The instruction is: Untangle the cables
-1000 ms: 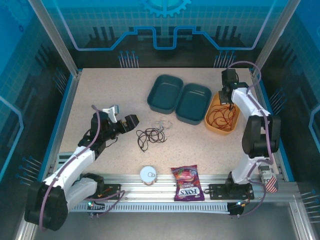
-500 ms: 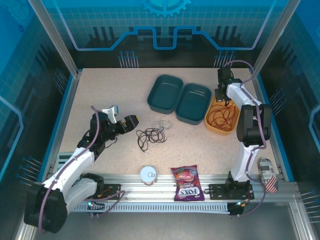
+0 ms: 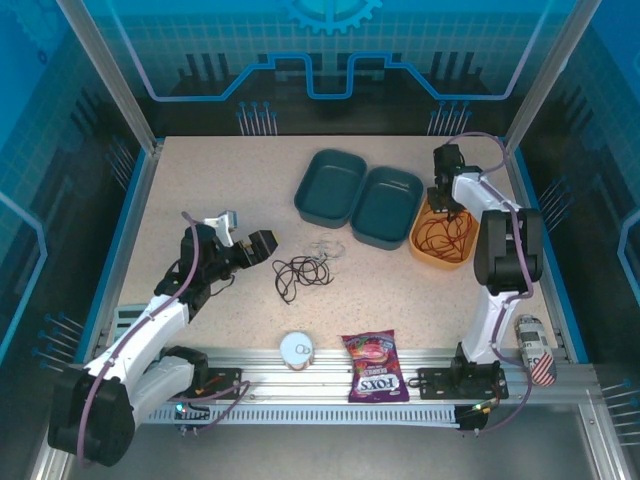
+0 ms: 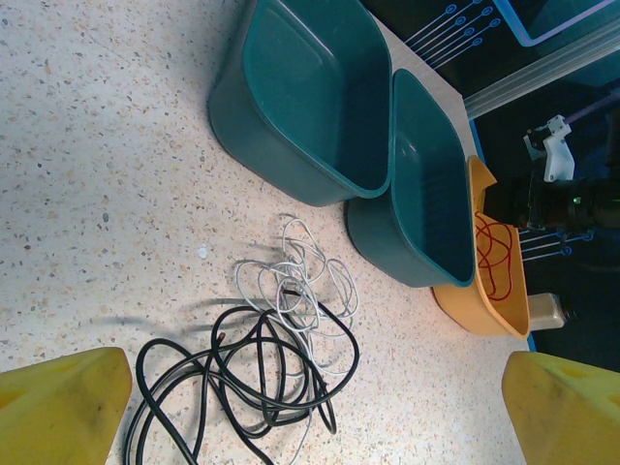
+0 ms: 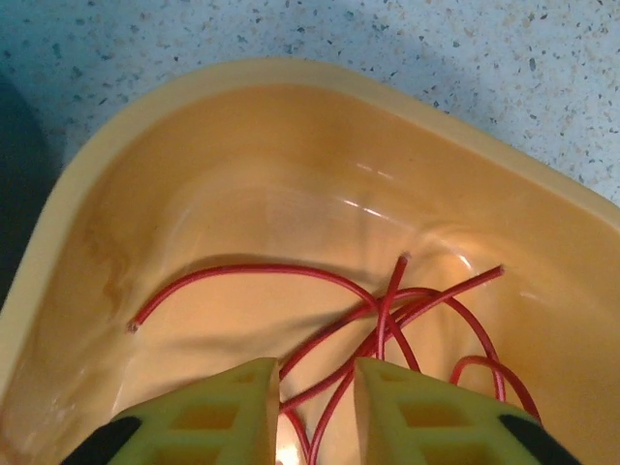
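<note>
Robotics lab cell: aluminium-profile frame (image 3: 108,75), blue circuit-print panels (image 3: 330,50), speckled tabletop (image 3: 220,180)

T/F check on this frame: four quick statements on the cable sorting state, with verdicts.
1. The red cable lies in the orange bin. True.
2. The black cable and white cable are fully separated. False: they overlap in one tangle on the table.
3. The left gripper is shut on the black cable. False: it is open, holding nothing.
4. The teal bins hold no cable. True.
</note>
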